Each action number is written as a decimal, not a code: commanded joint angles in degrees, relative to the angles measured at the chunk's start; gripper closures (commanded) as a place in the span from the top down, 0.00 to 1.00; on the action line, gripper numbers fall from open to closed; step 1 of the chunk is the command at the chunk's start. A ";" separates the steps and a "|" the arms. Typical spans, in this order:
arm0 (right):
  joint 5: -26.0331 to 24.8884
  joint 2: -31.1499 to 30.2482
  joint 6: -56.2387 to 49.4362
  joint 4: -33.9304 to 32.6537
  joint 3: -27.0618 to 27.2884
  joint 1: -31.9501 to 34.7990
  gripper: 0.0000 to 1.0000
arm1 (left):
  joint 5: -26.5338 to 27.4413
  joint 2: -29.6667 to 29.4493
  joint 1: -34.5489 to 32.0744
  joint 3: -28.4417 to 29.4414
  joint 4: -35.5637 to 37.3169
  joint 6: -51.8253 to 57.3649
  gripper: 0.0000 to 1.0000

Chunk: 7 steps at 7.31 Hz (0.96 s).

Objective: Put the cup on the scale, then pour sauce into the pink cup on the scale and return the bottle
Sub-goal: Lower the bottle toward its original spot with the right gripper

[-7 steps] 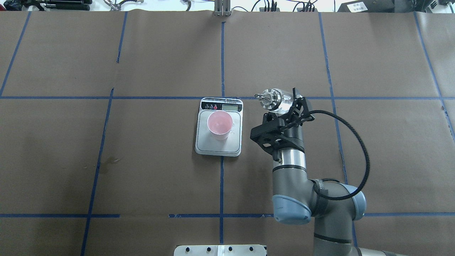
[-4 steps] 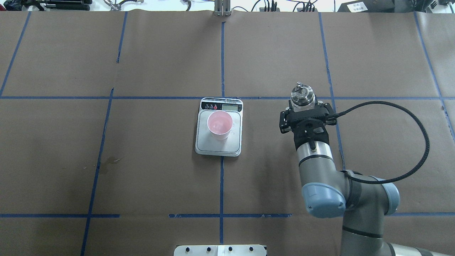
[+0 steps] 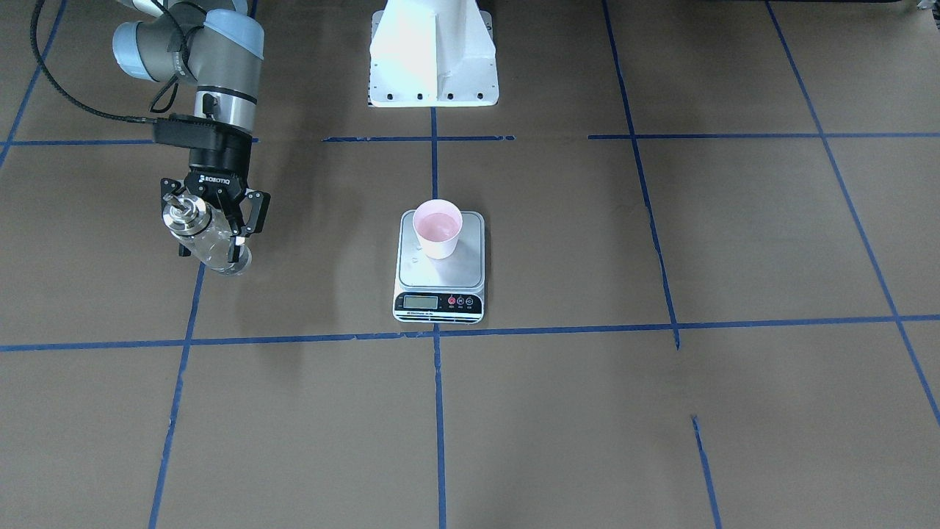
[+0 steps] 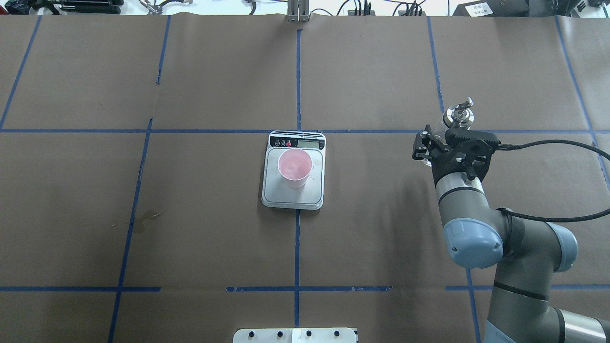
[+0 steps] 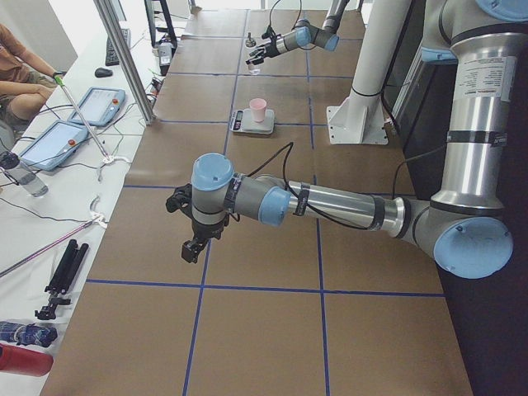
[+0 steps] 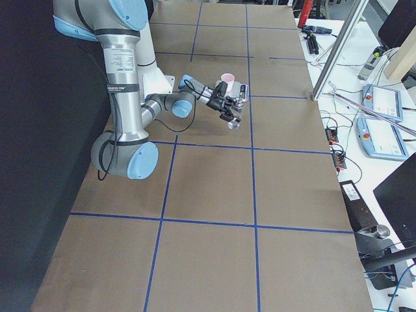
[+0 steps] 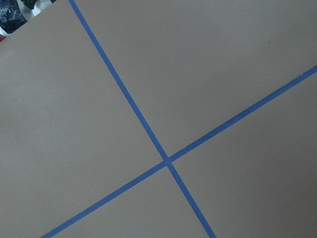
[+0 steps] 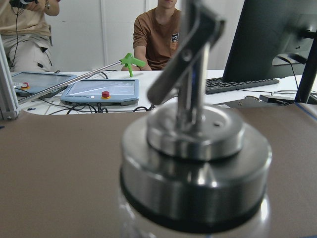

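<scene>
The right gripper (image 3: 212, 246), clamped on the tilted glass bottle (image 3: 220, 258) above the surface (image 3: 294, 411), well to the robot's right of the scale (image 3: 464, 273) bearing the pink cup (image 3: 438, 229), could topple the bottle by releasing before its base sits flat.

Table (image 4: 214, 71) covered w/ brown paper, blue tape (image 4: 297, 71) grid across it. Flat kitchen scale (image 4: 290, 197) at table ctr, on the middle tape line, display strip toward the edge opposite the robot. Small dark stain (image 4: 145, 220) on paper left of ctr, well apart from scale. White robot pedestal (image 3: 433, 51) at robot-side edge.
</scene>
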 commanded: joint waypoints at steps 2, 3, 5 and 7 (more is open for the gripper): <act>-1.01 -3.86 7.12 0.60 -0.74 0.09 0.00 | 0.09 0.25 -0.10 -0.07 0.02 0.00 1.00; -1.10 -5.36 7.31 0.60 -1.35 -0.09 0.00 | 0.09 0.34 -0.02 -0.16 -0.07 0.00 1.00; -1.27 -5.38 7.31 0.60 -1.88 -0.79 0.00 | 0.09 0.52 -0.02 -0.16 -0.07 0.00 1.00; -1.97 -4.50 7.31 0.60 -4.43 -1.84 0.00 | 0.17 0.43 -0.02 -0.07 -0.07 0.00 1.00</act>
